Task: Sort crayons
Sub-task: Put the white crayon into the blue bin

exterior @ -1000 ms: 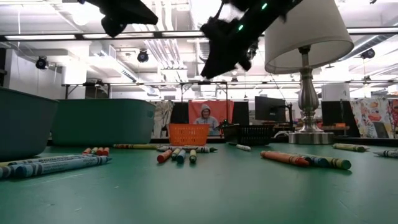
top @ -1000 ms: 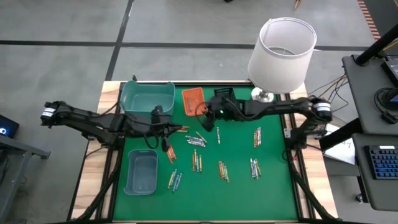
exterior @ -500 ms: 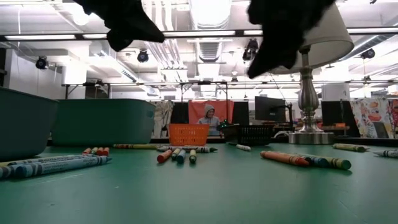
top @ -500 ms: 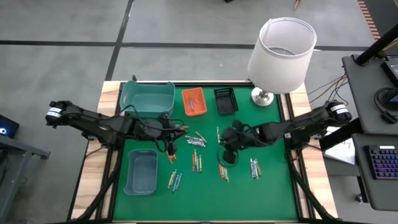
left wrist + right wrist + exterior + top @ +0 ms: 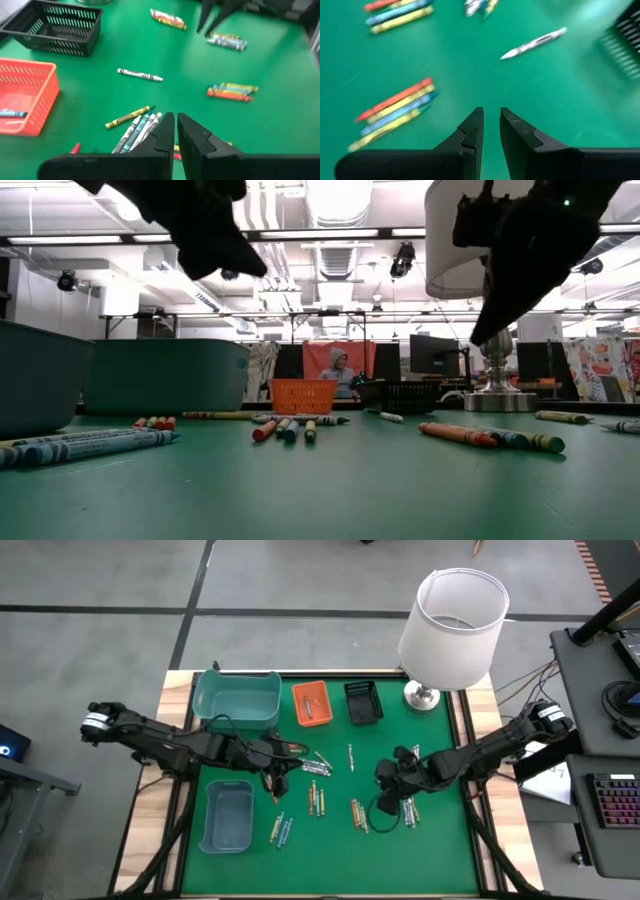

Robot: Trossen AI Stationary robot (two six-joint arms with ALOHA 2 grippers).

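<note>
Crayons lie in small groups on the green mat: a silvery-blue cluster (image 5: 313,765), groups (image 5: 318,800), (image 5: 358,815), (image 5: 408,810), (image 5: 282,830) and a single white one (image 5: 350,755). My left gripper (image 5: 280,772) hangs shut above the mat beside the silvery-blue cluster (image 5: 137,127), with nothing between its fingers (image 5: 172,125). My right gripper (image 5: 384,802) hovers over the mat's middle right, near the orange-and-yellow group (image 5: 395,112). Its fingers stand a little apart and hold nothing (image 5: 491,117). In the low view both grippers (image 5: 255,270), (image 5: 478,335) hang well above the mat.
At the mat's far side stand a teal bin (image 5: 237,700), an orange tray (image 5: 310,703) with a crayon in it and a black tray (image 5: 363,702). A second teal bin (image 5: 228,815) sits near left. A lamp (image 5: 455,625) stands at the far right corner.
My right gripper has swung from beside the orange and black trays toward the near and right edges, sinking as it went, and now hangs over the crayon groups at the middle right. My left gripper has sunk a little and edged toward the right.
</note>
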